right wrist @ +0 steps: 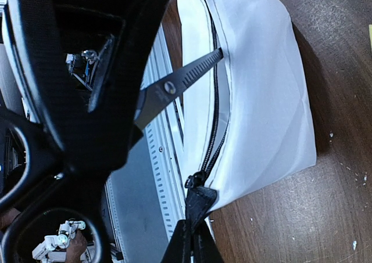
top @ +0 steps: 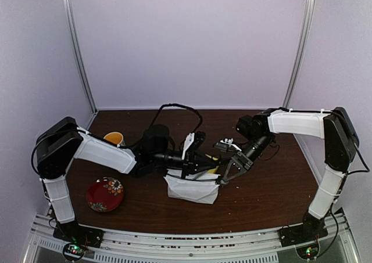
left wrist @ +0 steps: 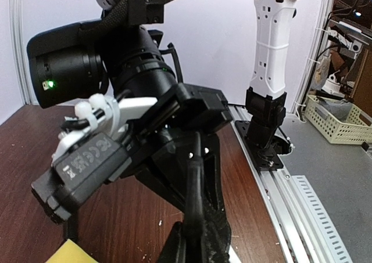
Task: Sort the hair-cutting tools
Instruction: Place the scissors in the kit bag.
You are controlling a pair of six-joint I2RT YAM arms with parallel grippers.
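A white pouch with a black zipper lies at the table's middle, its zip open. My left gripper hangs over it, shut on black-handled scissors whose toothed silver blade points into the pouch's opening. In the left wrist view the left gripper clamps a slim black part of them. At the pouch's right end, my right gripper is shut on the black end tab; in the top view that gripper sits beside the pouch. A yellow sponge lies behind the pouch. Other tools are hidden.
A red patterned plate sits at the front left and a yellow cup behind it. A black cable loops over the back of the table. The metal rail of the table's front edge runs just past the pouch.
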